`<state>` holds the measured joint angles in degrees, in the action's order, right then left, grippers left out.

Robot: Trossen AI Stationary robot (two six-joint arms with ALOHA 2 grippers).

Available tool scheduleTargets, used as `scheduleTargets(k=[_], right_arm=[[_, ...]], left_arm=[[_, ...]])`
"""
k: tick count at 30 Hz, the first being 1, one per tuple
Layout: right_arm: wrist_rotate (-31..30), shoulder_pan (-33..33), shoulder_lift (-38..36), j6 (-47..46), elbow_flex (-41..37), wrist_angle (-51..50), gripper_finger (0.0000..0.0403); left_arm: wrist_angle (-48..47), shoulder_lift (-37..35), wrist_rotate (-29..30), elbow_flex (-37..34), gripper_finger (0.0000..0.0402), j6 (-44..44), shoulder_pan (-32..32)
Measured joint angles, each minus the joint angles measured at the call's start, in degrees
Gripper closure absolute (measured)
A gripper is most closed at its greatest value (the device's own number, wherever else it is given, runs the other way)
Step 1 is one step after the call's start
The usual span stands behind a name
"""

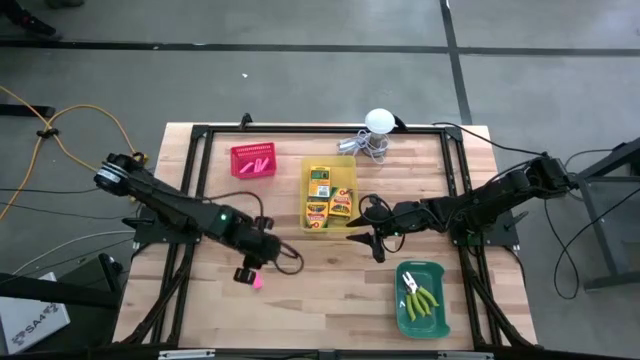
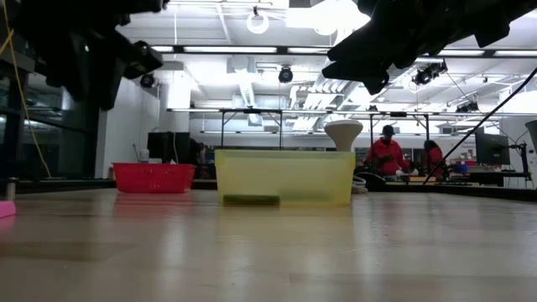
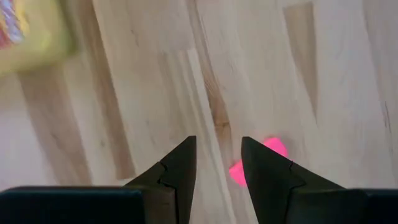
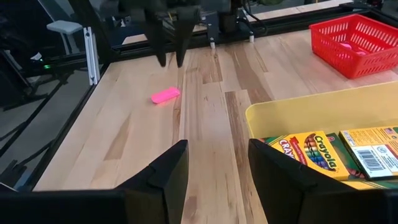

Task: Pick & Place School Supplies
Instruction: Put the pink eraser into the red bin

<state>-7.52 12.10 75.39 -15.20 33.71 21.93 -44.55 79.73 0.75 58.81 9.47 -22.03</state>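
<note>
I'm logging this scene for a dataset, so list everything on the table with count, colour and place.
Crayon boxes: three, yellow-green, inside the yellow bin.
Yellow bin: one, table centre.
Red bin: one, back left, pink erasers inside; count unclear.
Loose pink eraser: one, on the wood beside the left end effector.
Green bin: one, front right.
Tools: yellow-green handles, in the green bin; count unclear.
White lamp: one, back edge, with a coiled white cord.
Left end effector: open, above the loose eraser.
Right end effector: open, beside the yellow bin.
</note>
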Motion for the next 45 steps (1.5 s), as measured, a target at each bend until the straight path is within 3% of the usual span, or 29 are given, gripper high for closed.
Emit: scheduleTargets(k=[4, 15, 25, 30, 45], right_arm=[[0.02, 0.00, 0.00, 0.00, 0.00, 0.01, 0.0247], [0.20, 0.02, -0.02, -0.02, 0.00, 0.03, 0.0247], [0.25, 0.00, -0.02, -0.02, 0.00, 0.07, 0.0247], [0.25, 0.02, 0.00, -0.02, 0.00, 0.08, 0.0247], [0.25, 0.00, -0.01, 0.19, 0.00, -0.83, 0.0247]], left_arm=[[0.23, 3.12, -0.02, 0.00, 0.0280, 10.46, -1.05], [-0.16, 9.31, -0.04, -0.07, 0.0280, 59.29, -2.33], [-0.13, 13.13, 0.04, -0.07, 0.0280, 91.71, -6.42], [0.00, 13.54, -0.02, -0.09, 0.0280, 102.56, -8.24], [-0.48, 13.37, -1.89, -0.09, 0.0280, 121.95, -6.86]])
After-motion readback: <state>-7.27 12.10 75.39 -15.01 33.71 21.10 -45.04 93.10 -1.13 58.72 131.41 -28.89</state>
